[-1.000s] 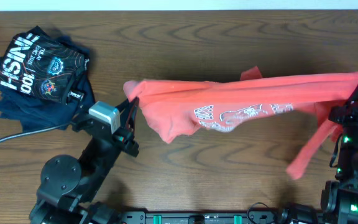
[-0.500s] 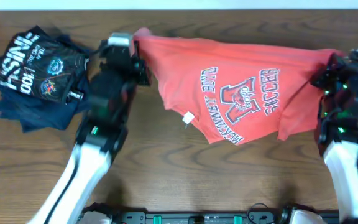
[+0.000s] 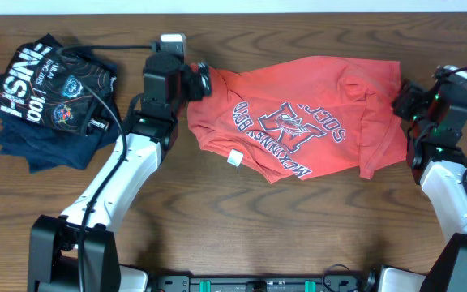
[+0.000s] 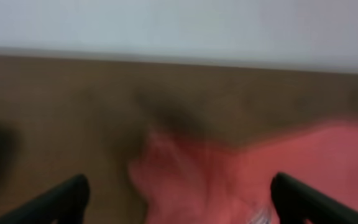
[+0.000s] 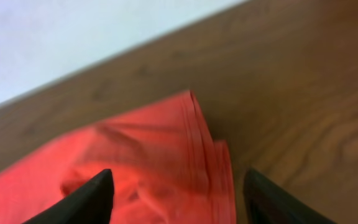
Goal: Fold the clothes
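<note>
Far left of the bench (image 3: 242, 235): stack of dark navy printed shirts (image 3: 51, 97), lying just as a second ago, no part of the job. Beside it: left jaws at the garment's left corner, wide apart in the left wrist view, nothing between them but blurred red cloth on the wood beyond; half a second ago clamped on that corner. Centre: red-orange T-shirt (image 3: 298, 122), no longer stretched in the air but lying on the far half of the bench, chest print up, white tag (image 3: 234, 158) showing at the near-left hem, right side rumpled and doubled over. Far right: right jaws likewise parted, hemmed corner (image 5: 197, 124) lying free just ahead of them. Reads as a release after the lay-down: spreading done only roughly, no fold yet made, smoothing of the right side probably needed first.
</note>
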